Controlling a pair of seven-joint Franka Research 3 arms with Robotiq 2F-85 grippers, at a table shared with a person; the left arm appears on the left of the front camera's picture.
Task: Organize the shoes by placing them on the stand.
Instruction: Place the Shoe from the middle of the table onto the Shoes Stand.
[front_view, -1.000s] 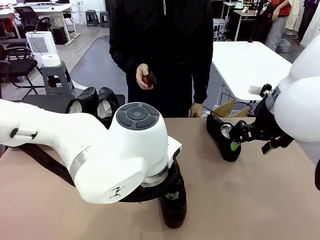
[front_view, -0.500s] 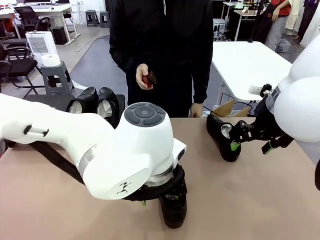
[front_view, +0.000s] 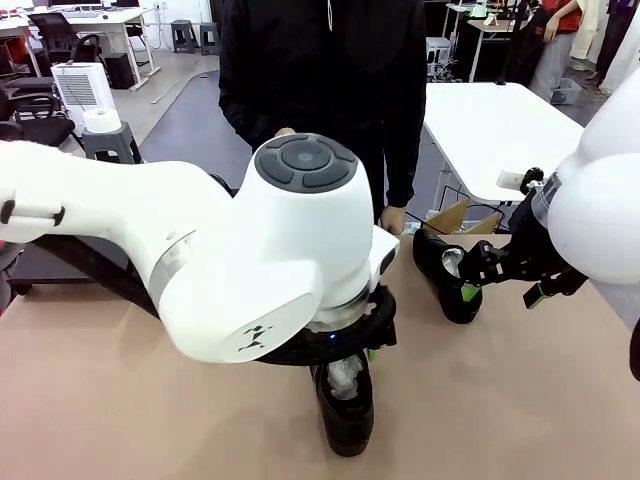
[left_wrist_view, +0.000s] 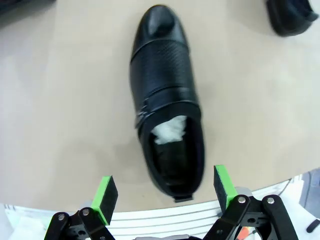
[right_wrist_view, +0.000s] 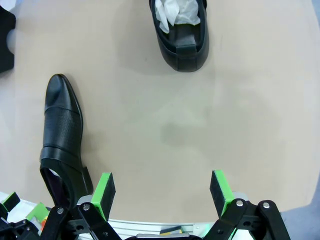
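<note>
One glossy black shoe (front_view: 345, 410) lies on the tan table near the front edge, white paper showing in its opening. My left gripper (left_wrist_view: 164, 190) hovers open just above this shoe's (left_wrist_view: 167, 105) heel, its green pads apart on either side. A second shoe (front_view: 447, 272) lies at the right. My right gripper (front_view: 500, 288) stands open beside it. In the right wrist view that gripper (right_wrist_view: 161, 192) is over bare table, with the near shoe at its left and the second shoe farther off. The stand is partly hidden behind my left arm.
A person in black stands at the far edge, one hand (front_view: 393, 218) resting by the table. A cardboard box (front_view: 450, 215) sits behind the right shoe. A white table (front_view: 490, 120) stands beyond. My bulky left arm (front_view: 250, 260) blocks the middle of the front view.
My left arm has risen and swung toward the far right, uncovering the near shoe's paper-filled opening and hiding the person's other hand and the shoes at the back left. The right arm has not moved.
</note>
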